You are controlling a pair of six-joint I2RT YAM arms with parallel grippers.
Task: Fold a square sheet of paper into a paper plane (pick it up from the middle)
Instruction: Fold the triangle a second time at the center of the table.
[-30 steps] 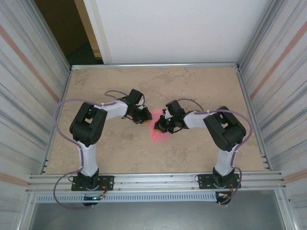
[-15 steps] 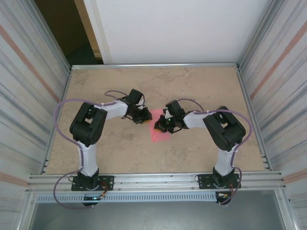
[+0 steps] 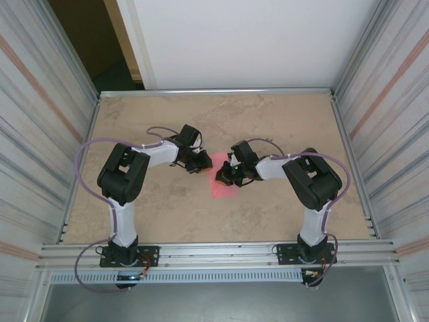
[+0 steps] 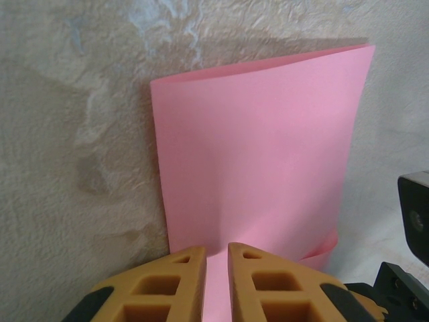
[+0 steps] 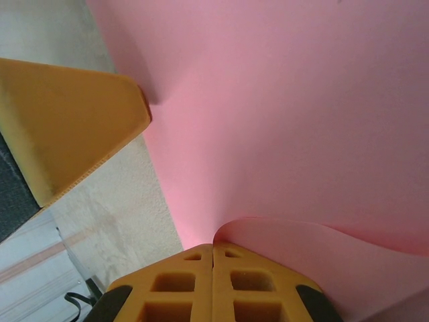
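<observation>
The square sheet of paper [image 3: 220, 188] is pink and lies folded over on the tabletop between the two arms. In the left wrist view the paper [image 4: 255, 154] shows two layers slightly apart at its far edge. My left gripper [image 4: 216, 249] rests its tips on the near part of the sheet, the jaws a narrow gap apart with pink showing between them. My right gripper [image 5: 213, 247] is shut, and a curled upper layer of the paper [image 5: 288, 100] rises from its tips. One left finger [image 5: 74, 127] touches the paper's edge. From above, the left gripper [image 3: 203, 165] and right gripper [image 3: 223, 177] nearly meet.
The beige table [image 3: 167, 208] is fenced by a metal rail [image 3: 214, 91] at the back and corrugated walls on both sides. Part of the right gripper's black body [image 4: 412, 221] sits close beside the left fingers.
</observation>
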